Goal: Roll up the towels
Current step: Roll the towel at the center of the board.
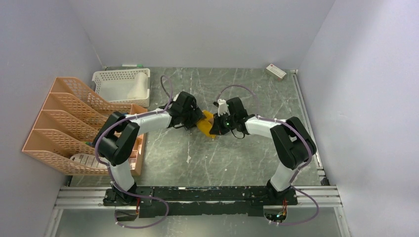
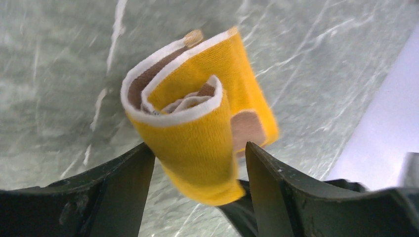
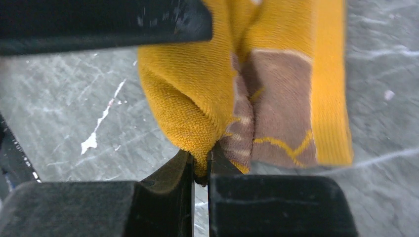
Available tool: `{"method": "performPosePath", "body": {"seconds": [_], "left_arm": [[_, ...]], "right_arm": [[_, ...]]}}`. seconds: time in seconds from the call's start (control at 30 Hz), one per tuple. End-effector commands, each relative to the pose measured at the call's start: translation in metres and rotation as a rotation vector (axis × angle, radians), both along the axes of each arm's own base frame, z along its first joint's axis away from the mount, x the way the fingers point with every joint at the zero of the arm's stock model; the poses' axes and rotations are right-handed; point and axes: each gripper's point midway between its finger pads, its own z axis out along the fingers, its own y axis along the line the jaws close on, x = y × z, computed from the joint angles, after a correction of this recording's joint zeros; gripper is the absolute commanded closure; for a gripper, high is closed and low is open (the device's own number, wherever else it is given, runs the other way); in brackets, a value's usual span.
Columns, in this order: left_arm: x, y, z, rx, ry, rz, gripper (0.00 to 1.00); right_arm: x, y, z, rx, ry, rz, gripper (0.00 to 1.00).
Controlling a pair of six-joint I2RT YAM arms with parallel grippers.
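The mustard-yellow towel with brown markings is a loose fat roll, held just above the grey table between both grippers. My left gripper is open and straddles the roll; in the left wrist view the roll sits between the fingers, touching the left finger, with a thin gap at the other. My right gripper is shut on the roll's lower fold; in the right wrist view the jaws pinch yellow cloth. An off-white towel roll seems to lie in the white basket.
A white lattice basket stands at the back left. An orange file rack fills the left side. A small white-and-red box lies at the back right. Walls close in the back and both sides.
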Motion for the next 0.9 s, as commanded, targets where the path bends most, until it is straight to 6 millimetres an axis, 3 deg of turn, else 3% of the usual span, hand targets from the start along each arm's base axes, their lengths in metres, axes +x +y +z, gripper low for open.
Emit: {"method": "performPosePath", "body": {"seconds": [0.0,0.07,0.17,0.53,0.87], "left_arm": [[0.039,0.009,0.044,0.047,-0.118,0.028,0.22],[0.046,0.011,0.061,0.054,-0.158,0.031,0.22],[0.043,0.012,0.07,0.046,-0.174,0.021,0.22],[0.013,0.017,0.03,0.049,-0.132,-0.047,0.23],[0.031,-0.011,0.025,0.038,-0.176,-0.092,0.24]], "right_arm": [[-0.02,0.008,-0.008,0.032,0.119,0.09,1.0],[-0.02,0.009,-0.007,0.033,0.122,0.091,1.0],[-0.01,0.004,-0.004,0.059,0.137,0.055,1.0],[0.027,-0.008,0.003,0.218,0.301,-0.089,1.0],[0.033,-0.003,-0.01,0.245,0.386,-0.106,1.0]]}}
